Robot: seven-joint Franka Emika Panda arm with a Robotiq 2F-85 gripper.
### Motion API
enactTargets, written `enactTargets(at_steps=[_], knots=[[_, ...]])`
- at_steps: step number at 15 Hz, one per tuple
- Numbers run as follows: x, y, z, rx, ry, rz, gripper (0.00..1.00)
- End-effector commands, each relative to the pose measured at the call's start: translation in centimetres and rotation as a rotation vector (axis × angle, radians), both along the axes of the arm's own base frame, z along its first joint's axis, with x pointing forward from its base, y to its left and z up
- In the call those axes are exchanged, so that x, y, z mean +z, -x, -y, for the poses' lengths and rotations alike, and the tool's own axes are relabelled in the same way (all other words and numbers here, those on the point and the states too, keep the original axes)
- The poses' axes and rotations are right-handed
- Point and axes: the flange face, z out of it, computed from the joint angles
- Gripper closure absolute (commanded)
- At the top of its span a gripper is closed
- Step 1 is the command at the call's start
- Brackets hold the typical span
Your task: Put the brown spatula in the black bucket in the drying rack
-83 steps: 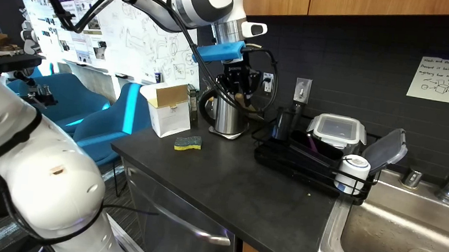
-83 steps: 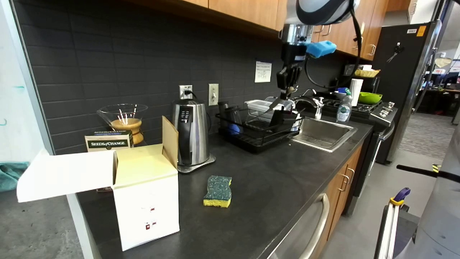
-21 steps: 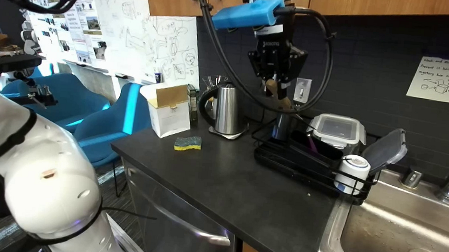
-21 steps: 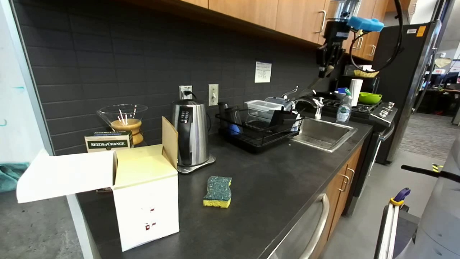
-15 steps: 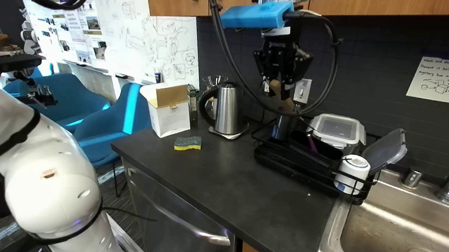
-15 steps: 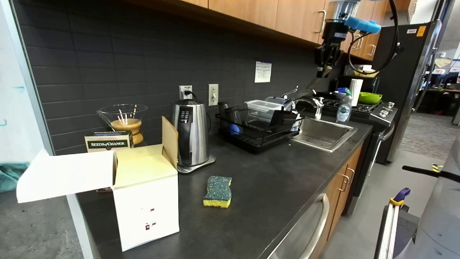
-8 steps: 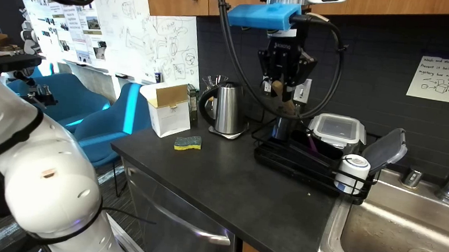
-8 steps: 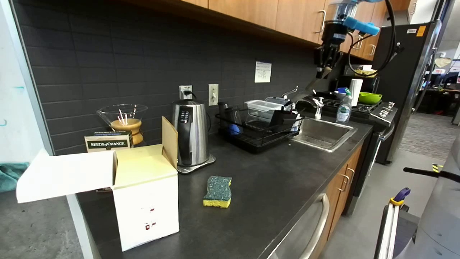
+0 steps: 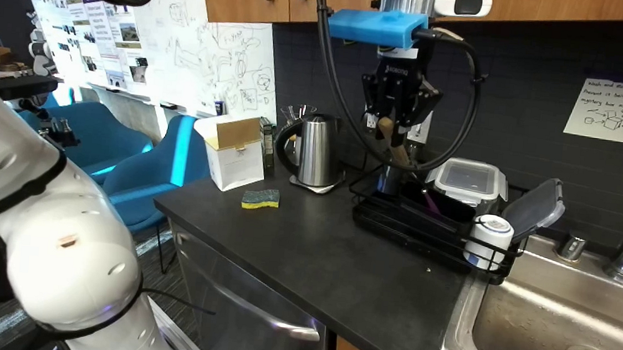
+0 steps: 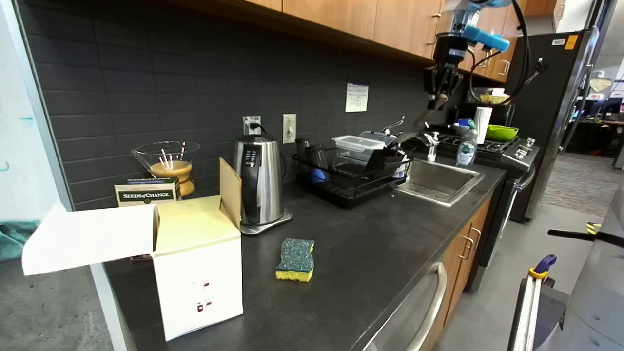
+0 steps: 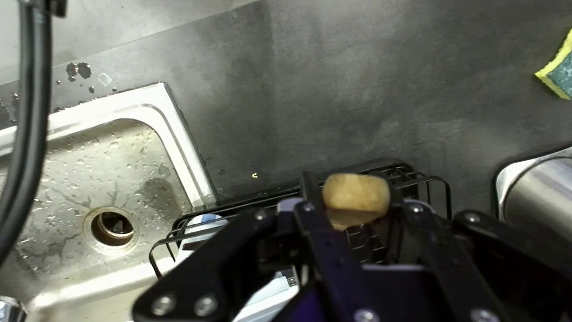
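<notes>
My gripper (image 9: pixel 392 136) is shut on the brown handle of the brown spatula (image 9: pixel 400 154), high above the counter; in an exterior view the gripper (image 10: pixel 436 103) also shows at the upper right. The spatula is tilted, its dark blade (image 10: pixel 408 133) pointing down. The wrist view shows only the handle's end (image 11: pixel 356 194) between the fingers. The black bucket (image 9: pixel 456 207), with a purple utensil, stands in the black wire drying rack (image 9: pixel 390 234); the bucket (image 10: pixel 376 162) also shows in an exterior view. The blade's lower end overlaps the bucket's top; I cannot tell whether it touches.
A clear lidded container (image 9: pixel 469 182), a grey lid (image 9: pixel 537 209), a white cup (image 9: pixel 490 236) and dark cups (image 10: pixel 319 158) share the rack. The sink (image 9: pixel 534 315) adjoins it. A kettle (image 10: pixel 263 180), an open white box (image 10: pixel 200 282) and a sponge (image 10: pixel 296 258) stand on the counter.
The gripper, holding the spatula throughout, has moved from near the kettle to over the rack. In the last second it has moved toward the bucket and lower, bringing the blade close to it.
</notes>
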Motion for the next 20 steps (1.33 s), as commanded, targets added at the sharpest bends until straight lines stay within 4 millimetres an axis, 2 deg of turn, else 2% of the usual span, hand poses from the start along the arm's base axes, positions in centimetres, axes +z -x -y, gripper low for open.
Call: enactTargets(at_steps=[1, 20], knots=[[0.3, -0.8, 0.9, 0.016, -0.024, -0.013, 0.92], [-1.0, -3.3, 2.9, 0.069, -0.141, -0.007, 0.92]])
